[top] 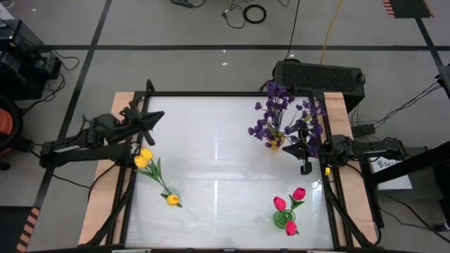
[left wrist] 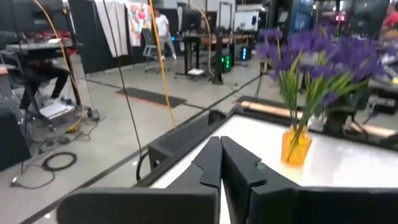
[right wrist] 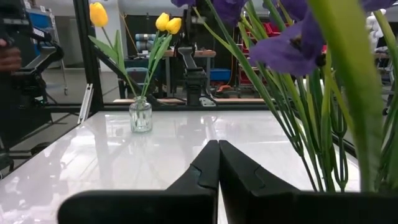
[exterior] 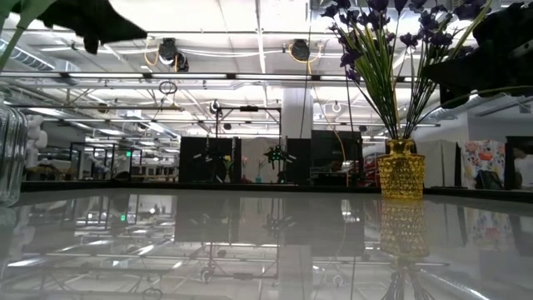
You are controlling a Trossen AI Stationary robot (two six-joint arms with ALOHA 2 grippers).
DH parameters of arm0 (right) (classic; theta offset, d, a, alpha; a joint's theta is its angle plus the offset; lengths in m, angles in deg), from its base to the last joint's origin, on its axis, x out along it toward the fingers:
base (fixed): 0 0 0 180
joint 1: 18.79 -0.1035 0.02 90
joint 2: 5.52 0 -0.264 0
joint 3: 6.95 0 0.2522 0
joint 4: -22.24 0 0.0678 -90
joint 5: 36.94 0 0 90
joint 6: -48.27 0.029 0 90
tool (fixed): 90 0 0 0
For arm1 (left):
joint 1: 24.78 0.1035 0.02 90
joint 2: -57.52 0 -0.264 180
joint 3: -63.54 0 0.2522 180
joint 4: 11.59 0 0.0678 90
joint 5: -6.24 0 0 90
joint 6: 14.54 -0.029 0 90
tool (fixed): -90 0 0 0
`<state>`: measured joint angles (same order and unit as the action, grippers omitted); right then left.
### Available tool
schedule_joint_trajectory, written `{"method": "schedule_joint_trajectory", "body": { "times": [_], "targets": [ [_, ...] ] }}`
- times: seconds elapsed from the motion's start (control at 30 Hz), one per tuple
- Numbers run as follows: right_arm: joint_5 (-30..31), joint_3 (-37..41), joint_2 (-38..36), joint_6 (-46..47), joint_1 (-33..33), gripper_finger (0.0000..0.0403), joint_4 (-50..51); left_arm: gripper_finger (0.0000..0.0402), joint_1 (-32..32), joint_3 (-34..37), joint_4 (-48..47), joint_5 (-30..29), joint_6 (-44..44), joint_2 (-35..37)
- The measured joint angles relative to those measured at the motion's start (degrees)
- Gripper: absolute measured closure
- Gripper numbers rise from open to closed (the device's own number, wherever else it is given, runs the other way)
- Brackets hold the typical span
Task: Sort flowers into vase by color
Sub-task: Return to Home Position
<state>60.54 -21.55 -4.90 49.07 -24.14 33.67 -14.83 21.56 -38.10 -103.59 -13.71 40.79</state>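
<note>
So, the purple flowers [top: 285, 116] are all bunched in the yellow vase [top: 273, 143], which is parked at about 2 o'clock on the white tabletop [top: 218, 140] when looked at from above. In the low view the same yellow vase [exterior: 400, 171] is seen standing upright, with the purple stems fanning out above it.

The yellow tulips [top: 143, 159] are found at roughly 8 o'clock, stuck in a small clear vase [right wrist: 140, 116]. Two heads are leaned one way and one the other. The pink-red tulips [top: 290, 208] are kept down at 5 o'clock in a green vase [top: 283, 219], well apart from the other two bunches. No loose stems can be made out on the white surface.

The right gripper [top: 306, 163] is held at 3 o'clock near the table's edge, just beside the purple bunch, well above the surface. Its jaws are pressed fully together with nothing between them, as seen in the right wrist view [right wrist: 219, 144]. Purple blooms and green stems crowd that view right next to it.

The left gripper [top: 156, 117] is held at 10 o'clock, above the yellow tulips and apart from them. Its jaws are also closed tight and empty [left wrist: 221, 140], pointed across toward the yellow vase.
</note>
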Motion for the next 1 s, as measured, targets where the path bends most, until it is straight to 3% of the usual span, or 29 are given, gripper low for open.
{"method": "schedule_joint_trajectory", "body": {
  "times": [0.37, 1.0],
  "targets": [
    [-0.02, 0.0, 0.0, 0.02, 0.0, 0.0403, 0.01, 0.0397, 2.09, 9.36, -0.09, 3.74, 0.43, 4.72],
    [-0.04, -0.02, 0.0, 0.99, 0.0, 0.0403, 0.03, 0.0398, 2.04, 20.41, 1.84, 19.63, 4.49, 11.8]
  ]
}}
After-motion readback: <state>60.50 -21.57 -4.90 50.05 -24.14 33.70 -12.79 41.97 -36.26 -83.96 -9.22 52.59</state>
